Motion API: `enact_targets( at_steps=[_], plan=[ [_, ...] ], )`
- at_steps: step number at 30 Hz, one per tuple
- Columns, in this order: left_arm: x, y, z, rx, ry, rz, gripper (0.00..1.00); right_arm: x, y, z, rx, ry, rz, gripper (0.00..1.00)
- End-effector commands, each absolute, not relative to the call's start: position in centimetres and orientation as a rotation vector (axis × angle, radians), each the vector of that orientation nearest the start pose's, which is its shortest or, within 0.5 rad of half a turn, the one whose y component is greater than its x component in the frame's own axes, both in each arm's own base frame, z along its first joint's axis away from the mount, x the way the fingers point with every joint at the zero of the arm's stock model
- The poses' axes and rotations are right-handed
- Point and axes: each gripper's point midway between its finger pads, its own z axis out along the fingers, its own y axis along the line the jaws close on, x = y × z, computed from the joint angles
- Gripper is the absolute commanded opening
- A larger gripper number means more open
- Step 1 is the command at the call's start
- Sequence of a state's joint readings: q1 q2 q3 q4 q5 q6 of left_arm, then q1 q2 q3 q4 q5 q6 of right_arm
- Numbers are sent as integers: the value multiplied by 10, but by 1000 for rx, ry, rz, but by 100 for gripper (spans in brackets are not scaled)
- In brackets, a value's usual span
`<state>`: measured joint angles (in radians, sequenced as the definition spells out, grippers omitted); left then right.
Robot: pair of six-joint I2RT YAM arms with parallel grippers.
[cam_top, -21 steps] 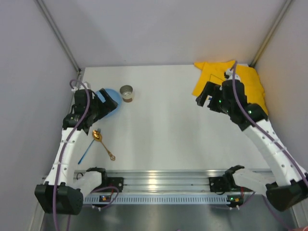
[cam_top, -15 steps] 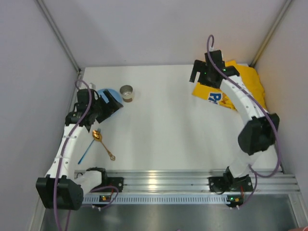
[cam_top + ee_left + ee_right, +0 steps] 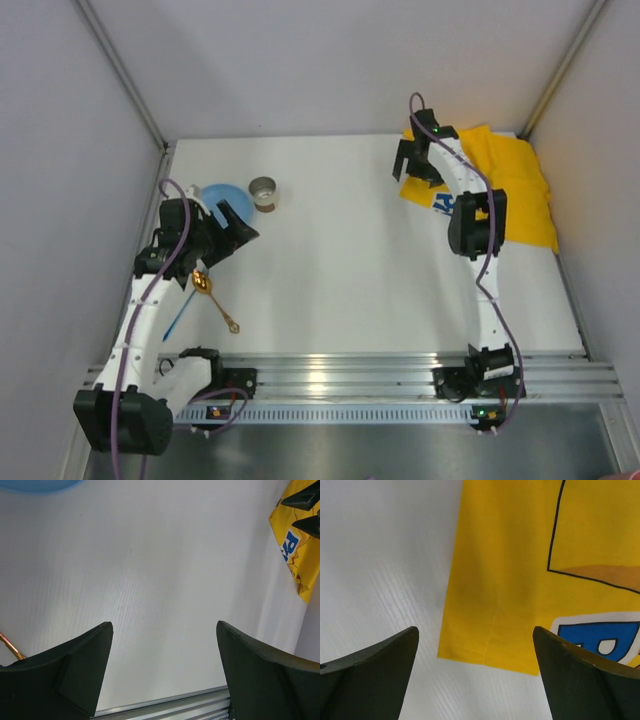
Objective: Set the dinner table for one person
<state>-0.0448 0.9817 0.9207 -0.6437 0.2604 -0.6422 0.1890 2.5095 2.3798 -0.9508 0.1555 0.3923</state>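
Note:
The dinner table [image 3: 340, 270] is the white top under both arms. A yellow cloth mat [image 3: 505, 185] with a blue print lies at its far right. My right gripper [image 3: 408, 165] hangs open over the mat's left edge; in the right wrist view the mat's corner [image 3: 520, 580] lies between the jaws of the gripper [image 3: 475, 630], untouched. A blue plate [image 3: 220, 193] and a metal cup [image 3: 263, 192] sit far left. My left gripper [image 3: 234, 226] is open and empty just in front of the plate, over bare table [image 3: 164, 625]. A gold spoon [image 3: 215, 298] lies near the left arm.
A thin blue stick [image 3: 180, 315] lies beside the spoon. Grey walls close in the table on the left, back and right. A metal rail [image 3: 330, 375] runs along the near edge. The plate's rim [image 3: 35, 485] and the mat [image 3: 295, 545] show in the left wrist view.
The right arm has swung from over the mat to its far left edge. The left gripper has drawn back from the blue plate toward the near side.

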Motion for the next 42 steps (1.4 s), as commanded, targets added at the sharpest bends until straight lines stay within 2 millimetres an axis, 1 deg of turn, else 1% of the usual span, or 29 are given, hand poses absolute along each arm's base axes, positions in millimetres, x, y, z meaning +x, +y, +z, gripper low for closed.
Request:
enact_targets(
  at_steps=[1, 6, 8, 9, 10, 12, 13, 16, 18, 19, 20, 21, 22, 23, 24, 25, 26, 27, 28, 29, 30, 31, 32, 34, 35, 37, 38, 40, 42],
  plan=[
    [274, -79, 191, -532, 2287, -615, 89, 553, 107, 59, 275, 2624, -9, 96],
    [279, -80, 187, -538, 2305, -615, 89, 529, 115, 15, 211, 2741, -47, 84],
    [280, -80, 185, -541, 2311, -617, 88, 517, 117, 0, 191, 2785, -69, 68],
    [280, -80, 185, -544, 2314, -619, 88, 510, 117, -5, 181, 2809, -80, 57],
    [280, -80, 184, -545, 2313, -615, 88, 510, 114, -6, 166, 2800, -127, 27],
    [280, -80, 184, -545, 2314, -617, 88, 509, 119, -5, 126, 2797, -132, 6],
    [279, -80, 181, -546, 2318, -616, 88, 508, 121, -6, 115, 2803, -121, 0],
    [279, -82, 181, -550, 2320, -629, 88, 504, 124, 1, 111, 2814, -98, 0],
    [280, -83, 183, -545, 2313, -643, 87, 499, 135, 23, 113, 2792, -51, 0],
    [282, -83, 186, -543, 2304, -641, 87, 487, 142, 24, 101, 2819, -10, 0],
    [283, -83, 188, -539, 2298, -640, 87, 480, 159, 53, 94, 2782, 52, 0],
    [284, -81, 189, -541, 2293, -629, 87, 471, 171, 63, 79, 2778, 92, 0],
    [286, -80, 192, -538, 2286, -625, 87, 452, 180, 65, 62, 2808, 122, 0],
    [287, -80, 193, -535, 2281, -619, 87, 436, 207, 97, 18, 2760, 196, 0],
    [288, -79, 195, -537, 2277, -617, 87, 423, 221, 108, -4, 2747, 234, 0],
    [289, -79, 197, -535, 2271, -618, 87, 400, 231, 107, -37, 2772, 250, 0],
    [290, -80, 199, -535, 2268, -621, 87, 376, 258, 137, -77, 2720, 320, 0],
    [290, -80, 201, -532, 2264, -624, 87, 359, 275, 146, -105, 2705, 389, 0],
    [290, -79, 205, -529, 2254, -622, 87, 335, 287, 141, -141, 2735, 449, 0],
    [290, -79, 206, -527, 2250, -620, 87, 310, 310, 162, -187, 2699, 556, 1],
    [290, -79, 210, -525, 2240, -621, 87, 299, 323, 169, -205, 2681, 629, 20],
    [290, -78, 215, -522, 2226, -621, 87, 272, 338, 166, -266, 2716, 701, 93],
    [290, -78, 218, -517, 2217, -620, 87, 261, 341, 176, -286, 2702, 741, 99],
    [289, -79, 224, -516, 2206, -628, 87, 241, 332, 167, -307, 2739, 688, 100],
    [288, -80, 226, -513, 2202, -639, 87, 232, 325, 178, -312, 2713, 692, 100],
    [286, -82, 227, -513, 2200, -654, 87, 223, 300, 165, -283, 2732, 600, 100],
    [284, -84, 226, -519, 2202, -669, 87, 220, 287, 174, -274, 2705, 587, 100],
    [280, -87, 224, -513, 2204, -685, 87, 217, 263, 168, -236, 2706, 517, 100],
    [275, -96, 223, -476, 2214, -697, 87, 216, 246, 175, -232, 2663, 491, 100]
  ],
)
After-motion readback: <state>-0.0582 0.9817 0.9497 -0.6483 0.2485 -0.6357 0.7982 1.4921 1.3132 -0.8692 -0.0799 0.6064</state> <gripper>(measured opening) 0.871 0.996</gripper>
